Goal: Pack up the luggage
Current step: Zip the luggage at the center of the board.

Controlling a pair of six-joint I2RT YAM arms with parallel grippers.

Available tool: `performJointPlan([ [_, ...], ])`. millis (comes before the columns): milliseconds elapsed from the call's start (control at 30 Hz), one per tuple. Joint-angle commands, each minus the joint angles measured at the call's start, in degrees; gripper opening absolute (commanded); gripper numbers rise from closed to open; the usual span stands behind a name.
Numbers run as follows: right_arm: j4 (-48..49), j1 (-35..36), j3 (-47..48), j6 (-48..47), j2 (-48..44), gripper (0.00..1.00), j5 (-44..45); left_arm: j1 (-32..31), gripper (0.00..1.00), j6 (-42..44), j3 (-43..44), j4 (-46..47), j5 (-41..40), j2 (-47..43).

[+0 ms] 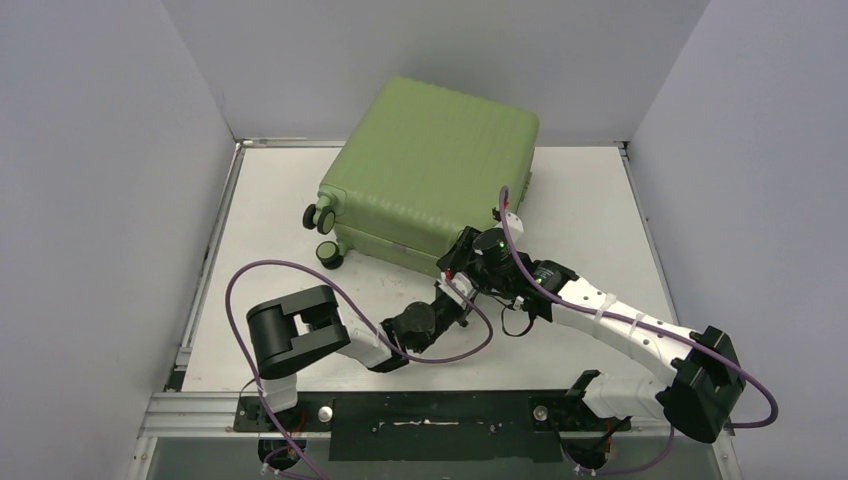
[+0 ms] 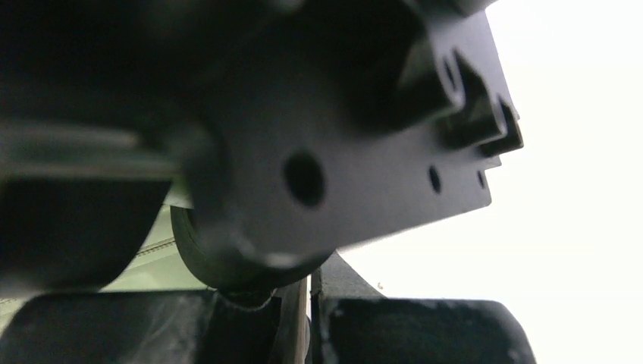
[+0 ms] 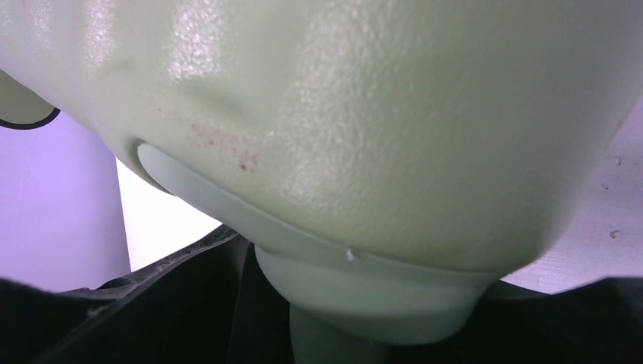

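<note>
The luggage [image 1: 430,170], a light-green ribbed hard-shell suitcase, lies closed and flat at the back middle of the table. Its black wheels [image 1: 322,215] point toward me. My right gripper [image 1: 468,245] is at its near right corner. In the right wrist view the green shell [image 3: 364,114] fills the frame, and a green stub of it [image 3: 379,296] sits between the dark fingers [image 3: 152,311] of the right gripper [image 3: 364,326], which close on it. My left gripper [image 1: 455,288] is just below the right wrist, with its jaws [image 2: 311,318] shut and empty. The right arm's black body [image 2: 303,152] blocks most of the left wrist view.
White table [image 1: 600,210] with grey walls on three sides. A raised rail [image 1: 210,260] runs along the left edge. Purple cables [image 1: 260,270] loop over the near table. The two arms cross close together in front of the suitcase.
</note>
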Motion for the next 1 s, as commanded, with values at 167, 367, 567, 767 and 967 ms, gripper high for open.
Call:
performJointPlan([
  [167, 8.3, 3.77, 3.27, -4.73, -1.5, 0.17, -6.88, -6.71, 0.29, -2.96, -2.24, 3.07, 13.58, -0.48],
  [367, 5.79, 3.6, 3.73, -6.05, -3.83, 0.34, -4.51, -6.96, 0.49, -3.04, -6.66, 1.52, 10.59, -5.5],
  [567, -2.38, 3.47, 6.56, -11.46, -9.54, 0.65, -0.69, -8.24, 0.85, -3.65, -14.77, -4.3, 6.1, -17.06],
  [767, -11.79, 3.47, 10.26, -20.77, -15.55, 1.0, 5.79, -8.49, 0.97, -8.58, -16.89, -25.24, -2.17, -36.59],
  [967, -4.71, 3.51, -3.12, -29.41, -26.77, 0.99, 7.88, -8.2, 0.97, -13.59, -15.24, -41.44, -11.7, -50.19],
])
